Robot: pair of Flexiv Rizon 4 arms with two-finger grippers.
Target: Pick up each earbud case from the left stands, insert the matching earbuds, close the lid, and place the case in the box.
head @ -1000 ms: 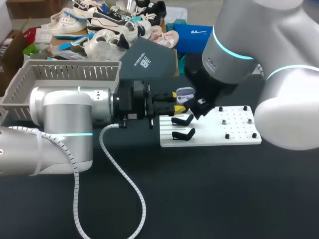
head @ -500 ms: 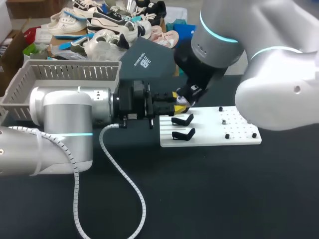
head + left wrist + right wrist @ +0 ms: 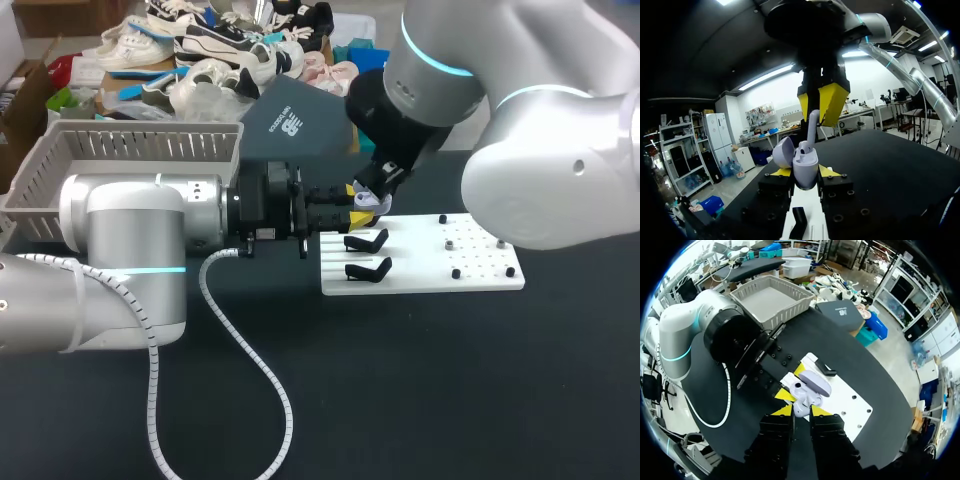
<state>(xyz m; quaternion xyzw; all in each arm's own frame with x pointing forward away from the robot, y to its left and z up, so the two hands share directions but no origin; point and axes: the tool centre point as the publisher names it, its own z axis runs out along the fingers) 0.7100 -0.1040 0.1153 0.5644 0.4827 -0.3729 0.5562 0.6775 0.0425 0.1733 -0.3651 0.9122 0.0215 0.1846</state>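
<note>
Earbud case (image 3: 805, 167) sits clamped in the left gripper (image 3: 805, 173), one yellow tip on each side, held up off the table (image 3: 450, 380) just beside the white board (image 3: 480, 275) near its two black stands (image 3: 368, 242). Lid (image 3: 783, 151) is hinged open. Right gripper (image 3: 801, 411) hangs directly above the case, pinching a white earbud (image 3: 812, 122) with its stem pointing down and its lower end at the case's open top. Left wrist view gives that side-on stack clearly: case, earbud, then the right arm's yellow tips above. Head view hides most of it, with the right arm covering the earbud and only a bit of the case showing. Right wrist view looks straight down, so the open lid and the case's wells are seen, plus the left arm's tips flanking the case; whether the earbud is fully seated I cannot tell. Grey basket (image 3: 60, 150) stands behind the left arm, well apart from the case. Dark box (image 3: 300, 125) beside it carries a white logo; no other writing is legible.
</note>
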